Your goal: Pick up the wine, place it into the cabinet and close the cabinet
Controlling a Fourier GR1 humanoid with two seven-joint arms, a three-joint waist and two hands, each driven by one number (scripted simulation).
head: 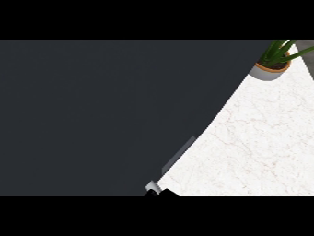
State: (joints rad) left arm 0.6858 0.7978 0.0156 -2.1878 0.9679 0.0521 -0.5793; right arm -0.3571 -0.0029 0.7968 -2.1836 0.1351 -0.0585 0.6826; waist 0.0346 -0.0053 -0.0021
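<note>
The wine is out of sight, so I cannot tell where it is. A dark cabinet door [84, 115] with a grey handle [179, 154] fills the left. A black robot hand [163, 193] tip shows at the lower edge; I cannot tell which hand it is or how open. The white marble table [268, 147] gives open room on the right, up to a potted plant [273, 64].

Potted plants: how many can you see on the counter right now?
1. The potted plant stands at the far right of the white counter, near the view's top edge. A large dark panel covers the view's left, so others may be hidden behind it.
</note>
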